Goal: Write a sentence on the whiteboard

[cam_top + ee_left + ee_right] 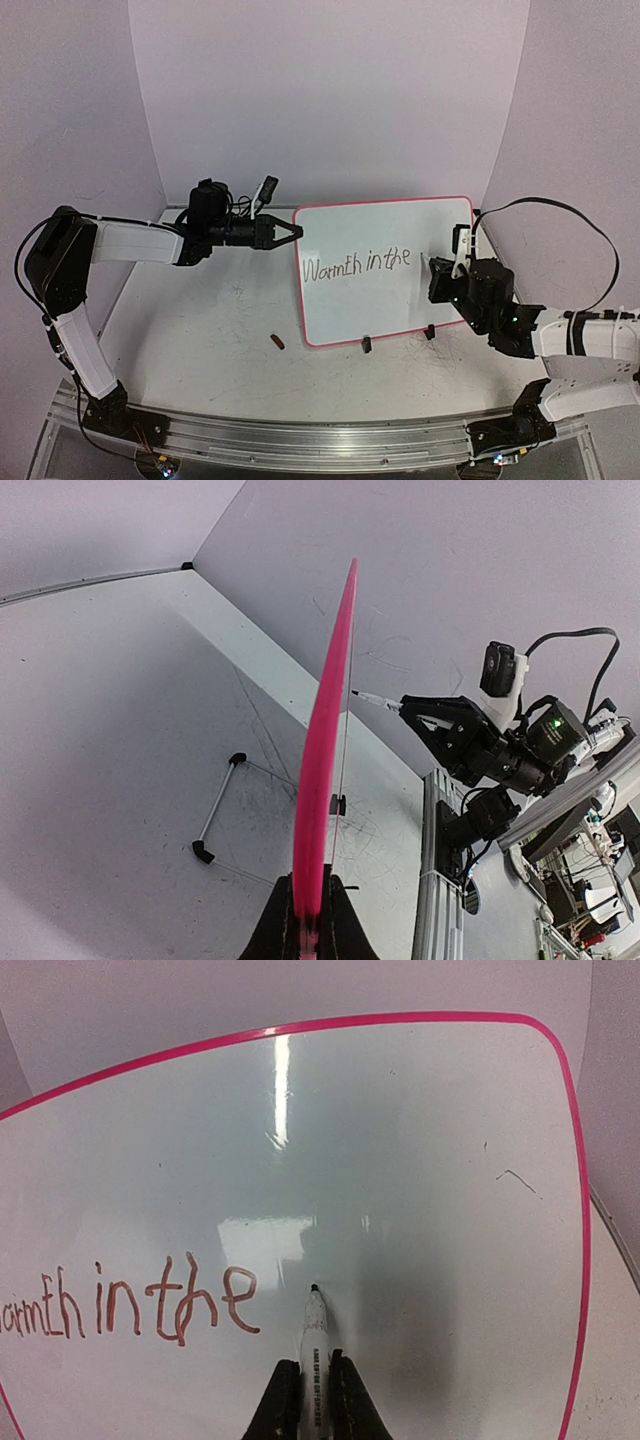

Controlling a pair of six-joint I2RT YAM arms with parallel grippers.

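Observation:
The whiteboard (385, 240) with a red-pink frame stands upright on two black clip feet, with "Warmth in the" written on it in brown-red. My left gripper (296, 233) is shut on the board's left edge; in the left wrist view the pink edge (322, 740) runs up from between my fingers. My right gripper (450, 268) is shut on a white marker (314, 1345). The marker's tip (314, 1288) is at or just off the board surface (400, 1160), right of the word "the".
A small dark red marker cap (277, 342) lies on the table left of the board. A wire stand (215, 810) lies on the table behind the board. Grey walls enclose the back and sides. The metal rail (300, 435) runs along the near edge.

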